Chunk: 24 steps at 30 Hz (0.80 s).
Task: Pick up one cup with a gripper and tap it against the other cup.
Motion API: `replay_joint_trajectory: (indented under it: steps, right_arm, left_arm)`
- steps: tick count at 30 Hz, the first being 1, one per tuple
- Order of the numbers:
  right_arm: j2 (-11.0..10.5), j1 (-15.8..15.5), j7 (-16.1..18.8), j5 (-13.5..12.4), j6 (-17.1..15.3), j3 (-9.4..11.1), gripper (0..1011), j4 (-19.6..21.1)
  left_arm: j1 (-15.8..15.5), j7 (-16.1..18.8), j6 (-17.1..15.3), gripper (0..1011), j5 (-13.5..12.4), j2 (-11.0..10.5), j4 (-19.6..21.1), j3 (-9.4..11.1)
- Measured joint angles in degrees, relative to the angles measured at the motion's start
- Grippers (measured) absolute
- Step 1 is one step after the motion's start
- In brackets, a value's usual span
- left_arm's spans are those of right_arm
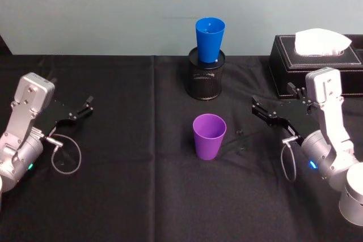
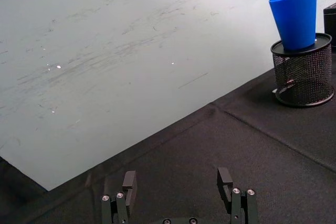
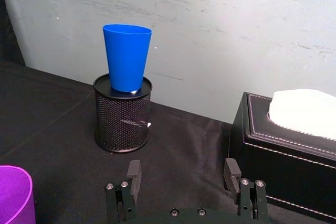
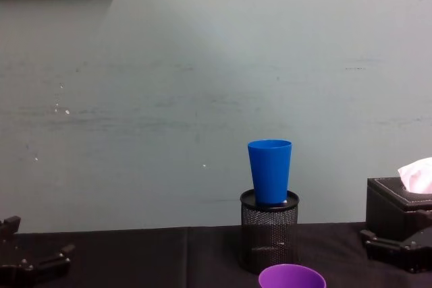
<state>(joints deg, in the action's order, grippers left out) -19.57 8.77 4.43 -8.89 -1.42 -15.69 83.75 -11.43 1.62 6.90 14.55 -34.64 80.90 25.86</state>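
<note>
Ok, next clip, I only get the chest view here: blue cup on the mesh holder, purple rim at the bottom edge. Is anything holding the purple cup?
Observer: No. The purple cup stands upright on the black cloth, free of both grippers.
Operator: Where's the right gripper?
Observer: The right gripper is open, low over the cloth right of the purple cup, pointing toward it.
Operator: And the left?
Observer: The left gripper is open, far left, well away from the blue cup.
</note>
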Motion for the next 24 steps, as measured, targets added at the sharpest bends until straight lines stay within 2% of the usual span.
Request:
replay_joint_trajectory:
  steps: [24]
  right_arm:
    - [0.0, 0.0, 0.0, 0.0, 0.0, 0.0, 1004, 0.0]
  left_arm:
    - [0.0, 0.0, 0.0, 1005, 0.0, 0.0, 0.0, 0.0]
